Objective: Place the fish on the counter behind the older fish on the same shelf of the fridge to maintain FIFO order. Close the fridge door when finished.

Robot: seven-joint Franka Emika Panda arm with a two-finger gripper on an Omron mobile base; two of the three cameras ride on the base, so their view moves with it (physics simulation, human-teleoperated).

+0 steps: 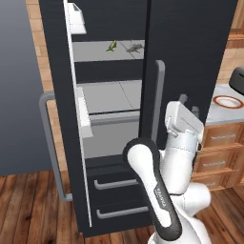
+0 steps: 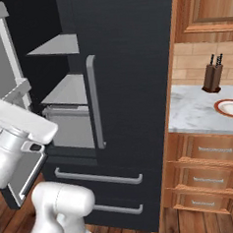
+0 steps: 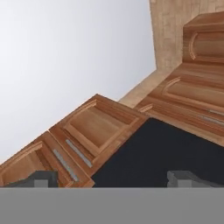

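Observation:
The greenish-yellow fish (image 1: 112,45) lies on the upper shelf (image 1: 93,52) of the black fridge (image 1: 190,43), to the left of the grey older fish (image 1: 134,47) and a little apart from it. The fridge's left door (image 1: 57,95) stands open and the right door is closed. My gripper (image 1: 189,105) is in front of the closed right door, beside its grey handle (image 1: 158,95), well below the fish. It points upward. In the hand view my gripper (image 3: 113,179) is open with nothing between its fingertips (image 3: 41,178). The marble counter (image 1: 220,114) lies to the right.
White door bins (image 1: 84,116) line the open door. A second pale shelf (image 1: 114,95) and two drawers (image 1: 116,183) sit below. A red-rimmed plate (image 2: 231,108) and a knife block (image 2: 213,77) stand on the counter (image 2: 197,113). Wooden cabinets (image 3: 100,127) hang overhead.

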